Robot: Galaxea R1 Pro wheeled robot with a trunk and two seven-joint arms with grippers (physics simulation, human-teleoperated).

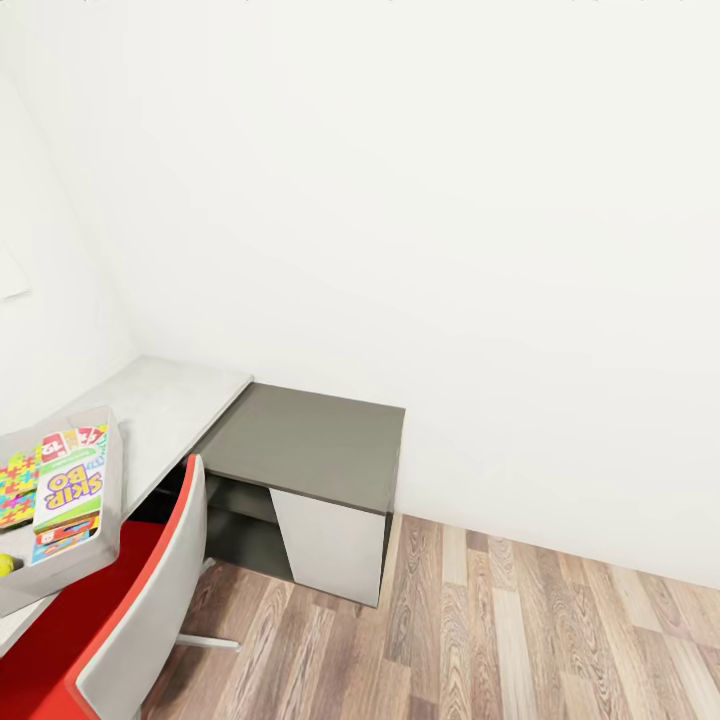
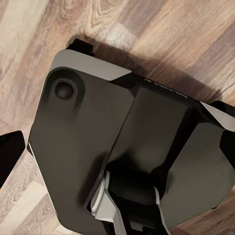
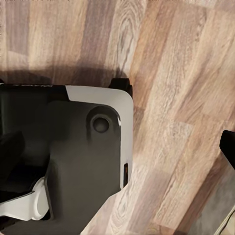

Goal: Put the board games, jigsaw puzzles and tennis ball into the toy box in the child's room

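Fingers' spread can't be told; toy box [image 1: 105, 480] holds 1 board game [image 1: 70, 485].

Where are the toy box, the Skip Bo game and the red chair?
toy box [image 1: 108, 470]: head view, its right wall.
Skip Bo board game [image 1: 70, 488]: head view, middle of its lid.
red chair [image 1: 150, 600]: head view, grey back of its backrest.

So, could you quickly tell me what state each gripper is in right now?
Left gripper: cannot be told; its wrist view faces the robot base.
Right gripper: cannot be told; nothing visibly held.
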